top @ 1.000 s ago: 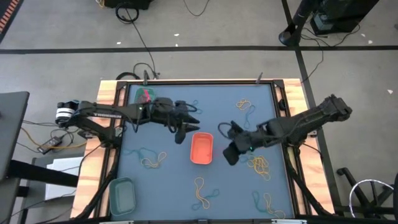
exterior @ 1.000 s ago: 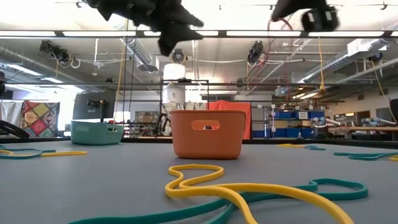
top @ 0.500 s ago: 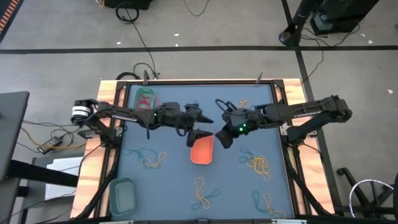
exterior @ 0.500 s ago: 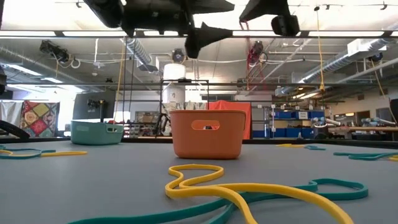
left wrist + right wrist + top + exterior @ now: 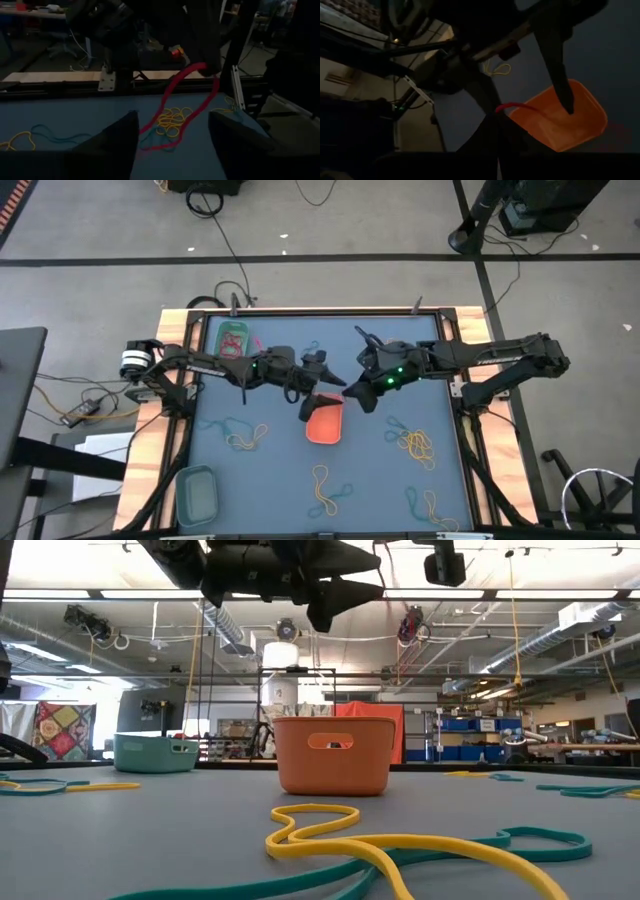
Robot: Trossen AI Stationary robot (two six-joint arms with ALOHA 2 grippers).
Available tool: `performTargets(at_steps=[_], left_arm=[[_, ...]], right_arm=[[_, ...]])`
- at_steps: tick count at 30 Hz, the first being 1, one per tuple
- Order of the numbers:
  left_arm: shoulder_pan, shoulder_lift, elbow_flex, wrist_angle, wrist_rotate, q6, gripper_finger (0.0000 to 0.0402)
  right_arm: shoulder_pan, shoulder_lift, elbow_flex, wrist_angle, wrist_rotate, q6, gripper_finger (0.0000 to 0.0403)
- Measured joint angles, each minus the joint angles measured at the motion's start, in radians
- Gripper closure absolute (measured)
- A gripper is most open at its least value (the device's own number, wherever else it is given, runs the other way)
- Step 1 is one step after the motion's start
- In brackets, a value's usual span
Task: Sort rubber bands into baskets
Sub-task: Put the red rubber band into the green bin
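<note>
Overhead and level views, both arms meeting above centre of tabletop. Left pincer spread wide, empty, hanging over far rim of orange basket, fingers apart w/ a red-pink band between them. Right pincer clenched on a red-pink rubber band, which dangles as a loop between the left pincer's fingers, above the orange basket; band end also seen at the right pincer's tips. Bright green basket at far left corner, w/ red bands inside. Teal-green basket at near left corner. Loose yellow and teal rubber bands scattered over the tabletop, incl. a yellow-teal tangle nearest the level camera
</note>
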Motion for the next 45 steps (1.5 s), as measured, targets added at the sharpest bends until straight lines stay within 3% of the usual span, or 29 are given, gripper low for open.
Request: performTargets(at_steps=[7, 18, 21, 25, 30, 39, 45], left_arm=[[0.001, 0.0, 0.0, 0.017, -0.001, 0.0, 0.0289], [0.014, -0.006, 0.0, -0.004, -0.006, -0.048, 0.0394], [0.047, -0.044, -0.001, -0.073, -0.056, -0.139, 0.0395], [0.133, -0.141, -0.001, -0.207, -0.197, -0.286, 0.0398], [0.273, -0.27, 0.0, -0.419, -0.241, -0.318, 0.04], [0.53, -0.372, 0.0, -0.877, -0.381, -0.313, 0.04], [0.67, -0.372, -0.009, -1.026, -0.427, -0.313, 0.04]], right_arm=[[-0.022, 0.0, 0.0, 0.029, -0.003, -0.018, 0.04], [-0.048, 0.0, 0.0, 0.07, 0.002, -0.006, 0.0393], [-0.048, 0.0, 0.0, 0.063, 0.023, 0.022, 0.0357], [-0.036, 0.0, 0.0, 0.06, 0.147, 0.08, 0.0304], [-0.023, 0.0, -0.013, 0.056, 0.258, 0.139, 0.0261], [0.013, 0.0, -0.074, 0.03, 0.263, 0.201, 0.0249], [0.043, 0.0, -0.122, 0.032, 0.27, 0.266, 0.0249]])
